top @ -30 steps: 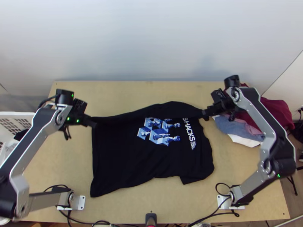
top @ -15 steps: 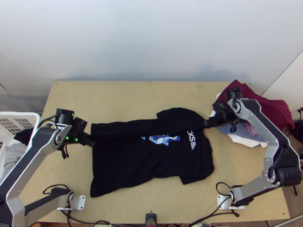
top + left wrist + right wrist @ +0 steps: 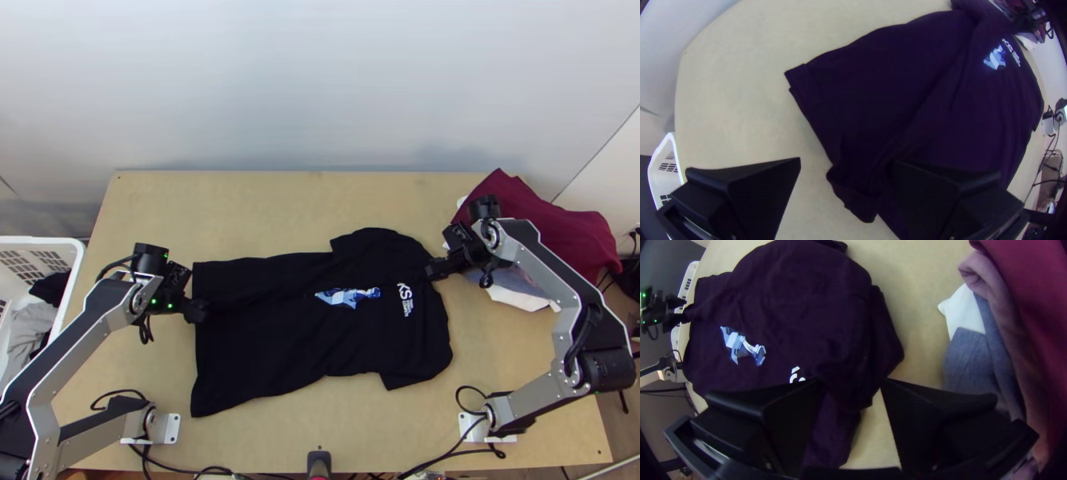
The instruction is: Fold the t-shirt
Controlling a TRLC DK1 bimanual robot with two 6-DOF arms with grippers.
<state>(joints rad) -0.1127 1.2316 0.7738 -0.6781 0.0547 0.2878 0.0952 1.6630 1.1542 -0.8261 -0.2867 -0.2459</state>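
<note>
With the shirt (image 3: pixel 264 344) apparently folded once lengthwise, left end effector (image 3: pixel 194 310) and right end effector (image 3: pixel 436 270), both open, should lift clear.

One t-shirt (image 3: pixel 280 344) lies on one worktop (image 3: pixel 240 216). By the right edge, at least four cloths: one maroon cloth (image 3: pixel 560 236), one mauve cloth (image 3: pixel 996 289), one blue-grey cloth (image 3: pixel 969 358), one white cloth (image 3: pixel 962 313). Past the left edge, one basket (image 3: pixel 40 240), with at least one black cloth (image 3: pixel 50 288) and one grey cloth (image 3: pixel 30 324). One left gripper (image 3: pixel 194 310), one right gripper (image 3: pixel 437 269).
</note>
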